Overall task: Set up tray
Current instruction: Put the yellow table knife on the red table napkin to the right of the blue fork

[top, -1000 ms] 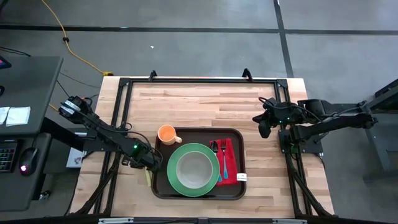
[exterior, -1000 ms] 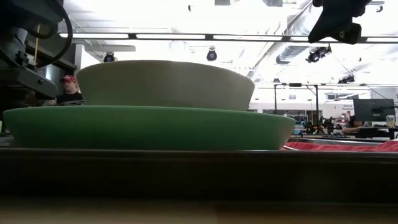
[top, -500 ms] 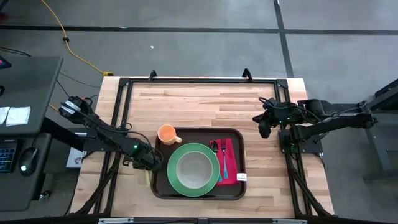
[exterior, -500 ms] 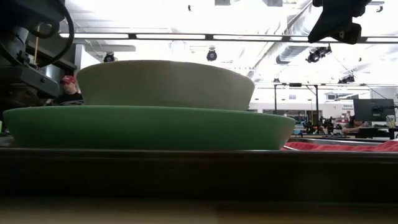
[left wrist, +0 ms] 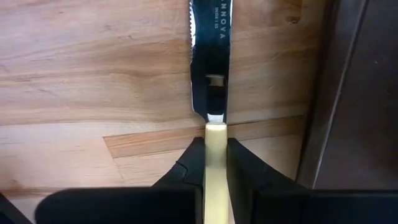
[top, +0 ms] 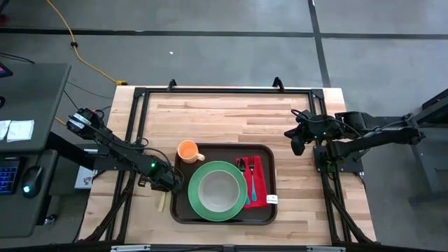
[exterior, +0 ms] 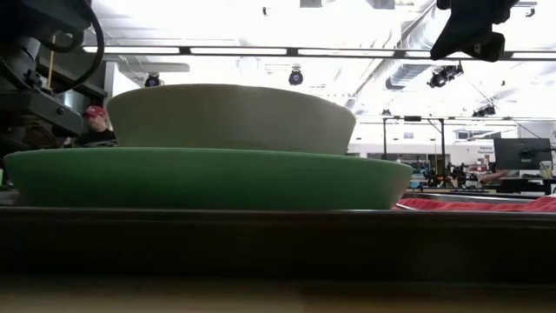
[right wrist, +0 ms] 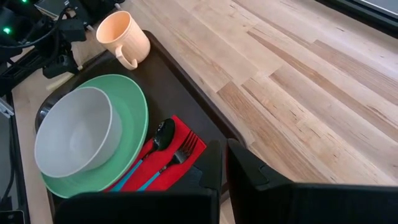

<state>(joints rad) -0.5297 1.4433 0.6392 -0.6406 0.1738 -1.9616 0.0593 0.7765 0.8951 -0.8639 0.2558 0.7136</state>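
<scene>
1. The left gripper (top: 162, 183) is low over the wooden table (top: 231, 115), clenched on the cream handle of a table knife (left wrist: 209, 56); the fingers (left wrist: 186, 171) press the handle from both sides.
2. The knife's long axis runs parallel to the left edge of the tray (top: 181, 211), blade reaching forward past the fingertips.
3. The tray lies immediately to this gripper's right, so the left arm is much the nearer.
4. It carries an orange mug (top: 187, 150), a green plate (top: 240, 190) with a grey bowl (top: 218, 189), and a spoon (right wrist: 163, 134) and fork (right wrist: 185, 147) on a red napkin (top: 262, 175).
5. The right gripper (top: 298, 143), clenched empty, waits well beyond the tray's far side.
</scene>
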